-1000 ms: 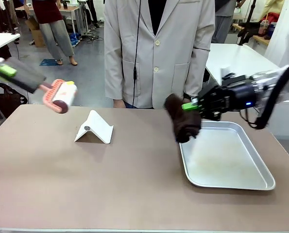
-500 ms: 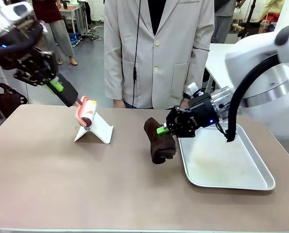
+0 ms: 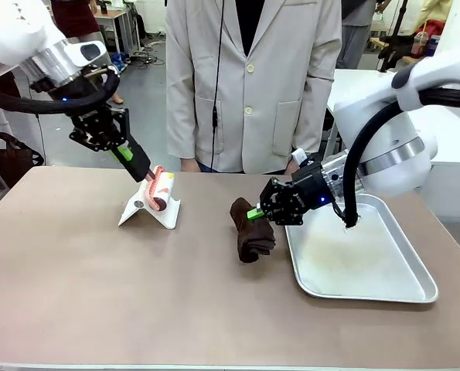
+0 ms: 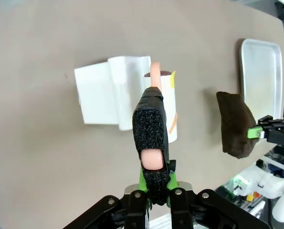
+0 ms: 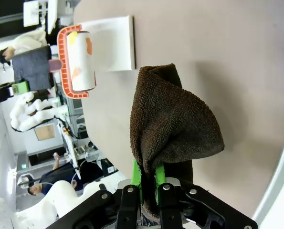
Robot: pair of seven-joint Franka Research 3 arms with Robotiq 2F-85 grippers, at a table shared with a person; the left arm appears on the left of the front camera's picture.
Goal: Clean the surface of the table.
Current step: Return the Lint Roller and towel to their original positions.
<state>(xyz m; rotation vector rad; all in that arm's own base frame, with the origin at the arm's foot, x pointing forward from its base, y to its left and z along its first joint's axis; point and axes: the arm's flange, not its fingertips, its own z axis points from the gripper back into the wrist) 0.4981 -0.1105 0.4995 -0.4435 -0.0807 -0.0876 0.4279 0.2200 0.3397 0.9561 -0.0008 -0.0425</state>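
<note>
Only front: person [image 3: 253, 77] behind table [image 3: 137, 294].

My right gripper [image 5: 149, 183] is pinching a dark brown cloth [image 5: 173, 131] hanging over the table [image 5: 218, 52], with a lint roller [image 5: 79, 59] on a white stand [image 5: 114, 44] farther off.

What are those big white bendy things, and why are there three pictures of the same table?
They are two robot arms. One picture comes from a camera facing the table; the other two come from small cameras on each arm's wrist. The left hand holds a lint roller by its handle, at a white folded stand. The right hand pinches a dark brown cloth that hangs down to the table. Beside it lies a silver tray. A person in a pale coat stands behind the table.
</note>
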